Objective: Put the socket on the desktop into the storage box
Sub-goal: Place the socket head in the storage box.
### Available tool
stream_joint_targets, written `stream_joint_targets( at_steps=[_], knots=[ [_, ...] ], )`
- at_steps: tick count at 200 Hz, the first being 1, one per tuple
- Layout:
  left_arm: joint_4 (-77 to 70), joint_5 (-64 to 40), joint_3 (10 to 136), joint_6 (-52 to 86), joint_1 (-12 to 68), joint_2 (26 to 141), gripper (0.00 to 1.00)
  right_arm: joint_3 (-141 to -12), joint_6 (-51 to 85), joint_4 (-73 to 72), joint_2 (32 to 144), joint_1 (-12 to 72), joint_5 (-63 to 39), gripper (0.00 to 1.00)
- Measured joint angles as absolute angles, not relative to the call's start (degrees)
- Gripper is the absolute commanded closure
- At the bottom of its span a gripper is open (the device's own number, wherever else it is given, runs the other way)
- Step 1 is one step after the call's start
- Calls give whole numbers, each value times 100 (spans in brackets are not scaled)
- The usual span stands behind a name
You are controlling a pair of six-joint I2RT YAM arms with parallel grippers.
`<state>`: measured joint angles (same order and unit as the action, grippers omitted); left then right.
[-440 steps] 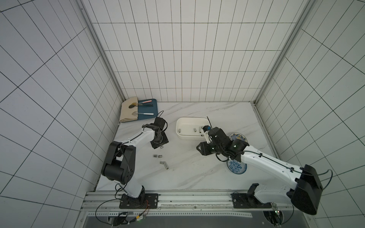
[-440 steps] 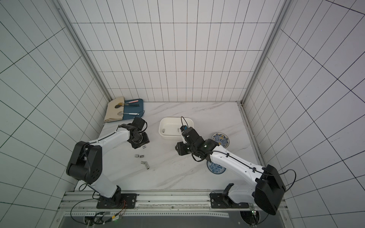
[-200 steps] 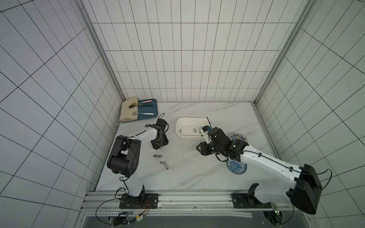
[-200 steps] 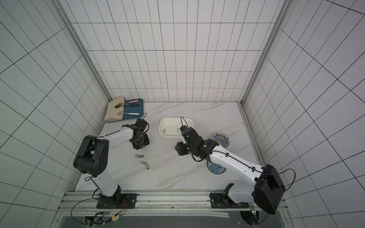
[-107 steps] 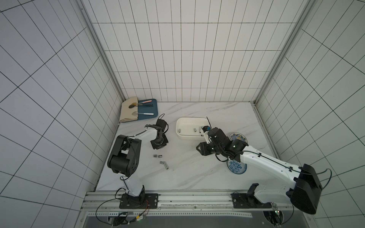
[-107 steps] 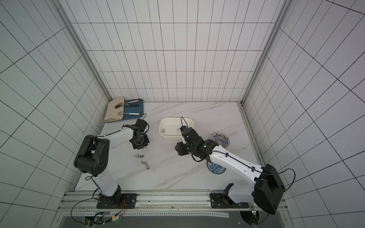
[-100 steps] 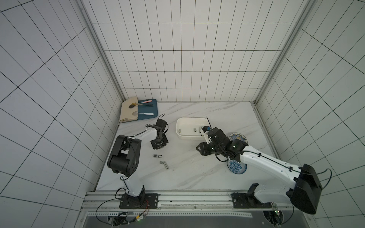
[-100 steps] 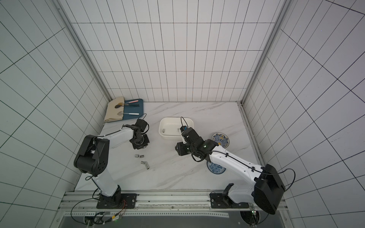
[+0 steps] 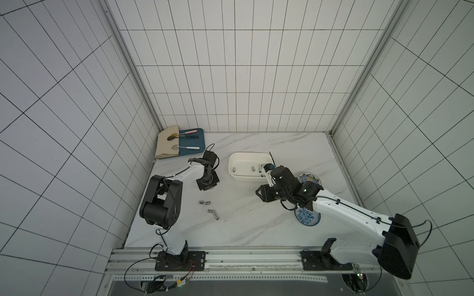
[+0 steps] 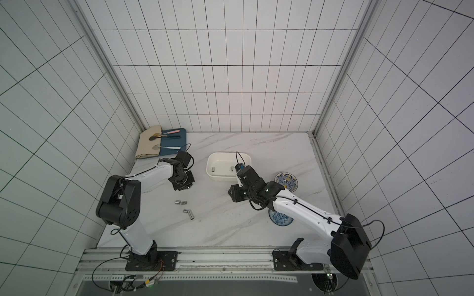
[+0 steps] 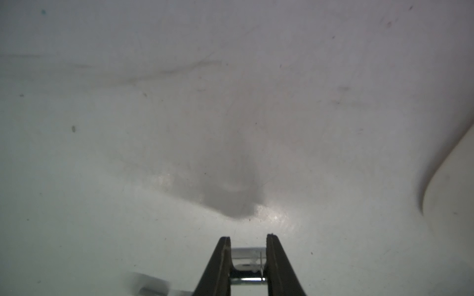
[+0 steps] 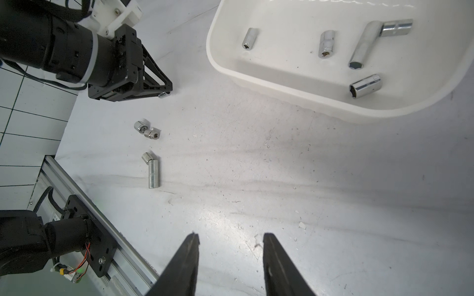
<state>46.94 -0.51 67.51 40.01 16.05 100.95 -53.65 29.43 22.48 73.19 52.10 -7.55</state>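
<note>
1. Socket (image 11: 246, 280): a small chrome cylinder is seen lying crosswise between the fingers of the left gripper (image 11: 248, 236), which is clamped on it. It is held at or just above the desktop (image 9: 243, 225). Whether it has been lifted clear cannot be told.
2. In a top view, the left gripper is found left of centre in the frame. The storage box (image 9: 246, 178) lies to its right, near the centre, with bare desktop between them.
3. The step in hand is judged to be the lift and carry to the storage box. The socket should be raised straight up before any sideways travel, so that it is not dragged or rolled out of the grip.
4. The clamp should be kept firm. The chrome is smooth and round, and the hold is taken near the fingertips only, so slipping is a risk.
5. The low wall should be cleared with margin. The socket should be released low over a bare part of the floor, away from the five chrome pieces (image 12: 365, 85) already inside.
6. The right gripper (image 12: 230, 234) hangs above bare desktop with its jaws apart and nothing between them. In both top views its arm is seen at the right end of the storage box, so entry over the left end is advised.
7. Four loose sockets (image 9: 205, 202) lie in two touching pairs below the left gripper in the frame. They should not be disturbed during the lift.
</note>
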Motion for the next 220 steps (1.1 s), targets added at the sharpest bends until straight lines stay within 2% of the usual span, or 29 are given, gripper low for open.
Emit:
stream_joint_targets(
  at_steps=[85,220],
  knots=[
    [5039,-272,8224,3940,1758,10228,79,-5365,2936,2342,7242,5065,-714,56],
    [5365,-565,10280,3953,2534,11858,80,-5365,2928,2397,7172,4954,-705,55]
  ],
)
